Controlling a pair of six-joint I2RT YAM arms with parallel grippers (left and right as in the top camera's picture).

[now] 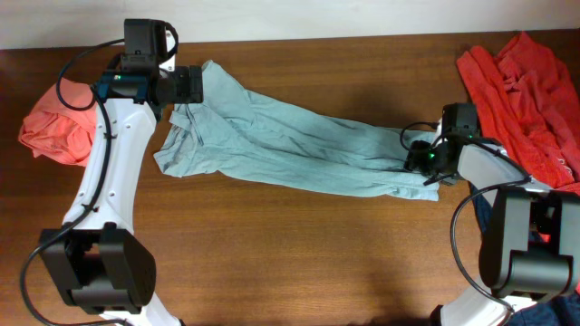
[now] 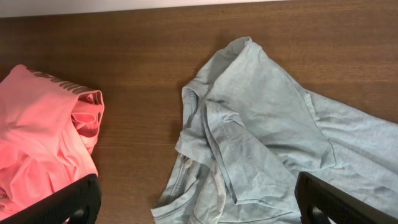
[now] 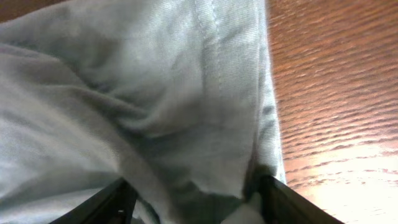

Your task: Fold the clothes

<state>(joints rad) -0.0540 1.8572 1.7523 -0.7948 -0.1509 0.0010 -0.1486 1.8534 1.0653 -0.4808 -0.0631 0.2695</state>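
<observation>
A pale blue-green T-shirt [image 1: 290,140] lies crumpled and stretched across the table from upper left to right. Its collar and sleeve show in the left wrist view [image 2: 249,124]. My left gripper [image 1: 198,86] is open and empty over the shirt's upper left end, with its fingers wide apart [image 2: 199,208]. My right gripper [image 1: 419,161] is at the shirt's right end. In the right wrist view its fingers [image 3: 199,202] stand apart with the shirt's hem [image 3: 186,112] bunched between them.
A salmon-pink garment [image 1: 54,122] lies at the left edge and also shows in the left wrist view [image 2: 37,143]. An orange-red garment [image 1: 526,91] lies at the right edge. A bit of navy cloth [image 1: 483,210] shows behind the right arm.
</observation>
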